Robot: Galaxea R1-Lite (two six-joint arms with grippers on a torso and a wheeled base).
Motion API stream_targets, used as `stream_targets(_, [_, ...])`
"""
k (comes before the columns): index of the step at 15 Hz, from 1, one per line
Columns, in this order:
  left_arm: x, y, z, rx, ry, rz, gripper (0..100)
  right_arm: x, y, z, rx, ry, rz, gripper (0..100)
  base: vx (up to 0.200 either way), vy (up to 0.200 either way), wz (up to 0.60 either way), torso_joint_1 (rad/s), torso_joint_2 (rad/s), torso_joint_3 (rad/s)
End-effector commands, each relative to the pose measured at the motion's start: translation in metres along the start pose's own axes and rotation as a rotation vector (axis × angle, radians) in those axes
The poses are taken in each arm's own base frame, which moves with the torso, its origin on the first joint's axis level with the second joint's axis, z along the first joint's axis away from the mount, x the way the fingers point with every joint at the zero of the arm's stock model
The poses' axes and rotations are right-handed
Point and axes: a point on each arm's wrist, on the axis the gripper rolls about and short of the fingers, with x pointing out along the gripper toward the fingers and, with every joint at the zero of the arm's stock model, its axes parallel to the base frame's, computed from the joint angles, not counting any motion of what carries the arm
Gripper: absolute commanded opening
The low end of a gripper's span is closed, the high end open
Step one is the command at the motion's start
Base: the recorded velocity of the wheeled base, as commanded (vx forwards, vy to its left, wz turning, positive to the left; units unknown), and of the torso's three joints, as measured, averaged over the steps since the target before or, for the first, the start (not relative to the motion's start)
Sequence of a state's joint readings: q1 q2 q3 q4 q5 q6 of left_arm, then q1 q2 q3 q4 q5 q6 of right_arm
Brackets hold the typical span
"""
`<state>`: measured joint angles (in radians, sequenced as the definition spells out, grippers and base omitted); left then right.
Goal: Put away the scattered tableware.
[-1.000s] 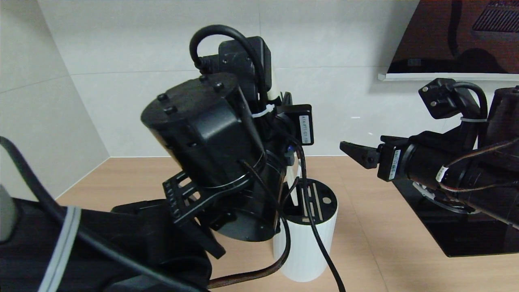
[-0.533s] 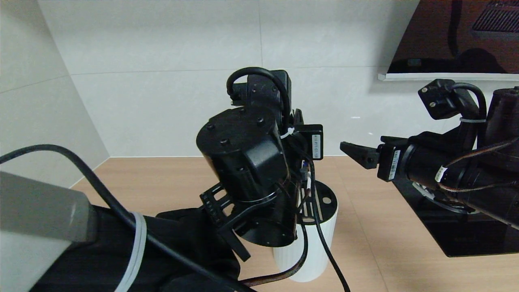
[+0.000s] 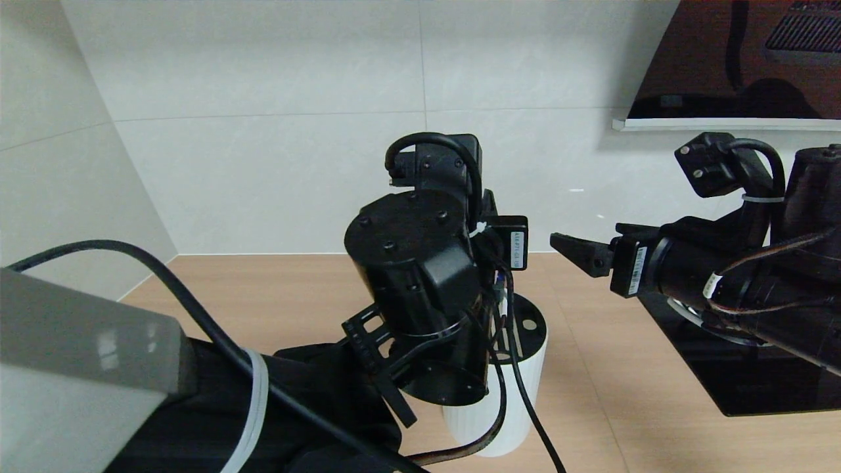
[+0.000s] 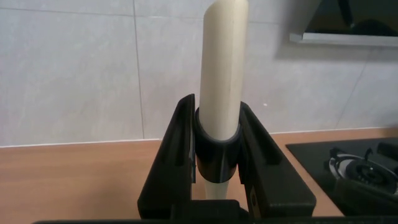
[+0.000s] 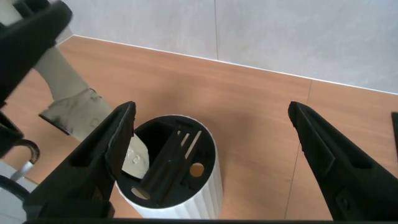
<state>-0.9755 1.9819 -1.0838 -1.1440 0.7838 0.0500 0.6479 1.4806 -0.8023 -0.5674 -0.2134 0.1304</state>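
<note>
A white ribbed holder [image 3: 522, 378] with a black slotted top stands on the wooden counter [image 3: 263, 289]. My left arm [image 3: 420, 263] hangs right over it and hides most of the top. My left gripper [image 4: 217, 118] is shut on the cream handle [image 4: 222, 56] of a knife-like utensil, at its black collar. From the right wrist, the holder [image 5: 186, 186] shows the utensil's grey blade [image 5: 81, 112] slanting down with its tip [image 5: 134, 158] inside a slot. My right gripper [image 3: 571, 249] stands open [image 5: 210, 109], level with and to the right of the holder, holding nothing.
A black cooktop [image 3: 723, 387] is set into the counter at the right, under my right arm, with a dark range hood [image 3: 736, 59] above it. White tiled walls close the back and left. Bare counter lies left of the holder.
My left arm has swung right and down over the holder, lowering the cream-handled utensil into it. The right arm has barely moved.
</note>
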Motion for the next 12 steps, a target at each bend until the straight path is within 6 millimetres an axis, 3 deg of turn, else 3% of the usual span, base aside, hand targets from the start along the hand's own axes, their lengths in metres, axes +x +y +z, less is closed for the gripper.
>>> stream_targets(1, [0.002, -0.002, -0.011, 0.007, 0.008, -0.002, 0, 0.001, 0.000, -0.001, -0.001, 0.003, -0.001, 100, 0.000, 0.000, 0.00, 0.000, 0.00, 0.000])
stream_targets(12, [0.001, -0.005, -0.062, 0.075, 0.081, -0.004, 0, 0.005, 0.000, -0.005, -0.004, 0.020, -0.003, 100, 0.000, 0.000, 0.00, 0.000, 0.00, 0.000])
